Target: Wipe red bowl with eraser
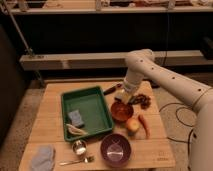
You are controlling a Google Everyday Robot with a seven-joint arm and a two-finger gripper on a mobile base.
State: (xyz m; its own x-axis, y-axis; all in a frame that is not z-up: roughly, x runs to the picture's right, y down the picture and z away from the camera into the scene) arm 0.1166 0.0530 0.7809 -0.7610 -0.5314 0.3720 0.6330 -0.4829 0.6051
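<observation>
The red bowl [121, 112] sits on the wooden table [50, 107], just right of the green tray [95, 93]. My gripper [122, 97] hangs from the white arm, which reaches in from the right. It is right above the bowl's back rim. I cannot make out the eraser as a separate thing. It may be hidden at the gripper's tip.
The green tray holds a blue sponge block [76, 118] and a pale object [75, 130]. A dark purple bowl [116, 148] stands at the front. An onion [132, 125] and a carrot [145, 126] lie right of it. A metal cup [79, 147], a spoon [77, 161] and a grey cloth [42, 157] are at the front left.
</observation>
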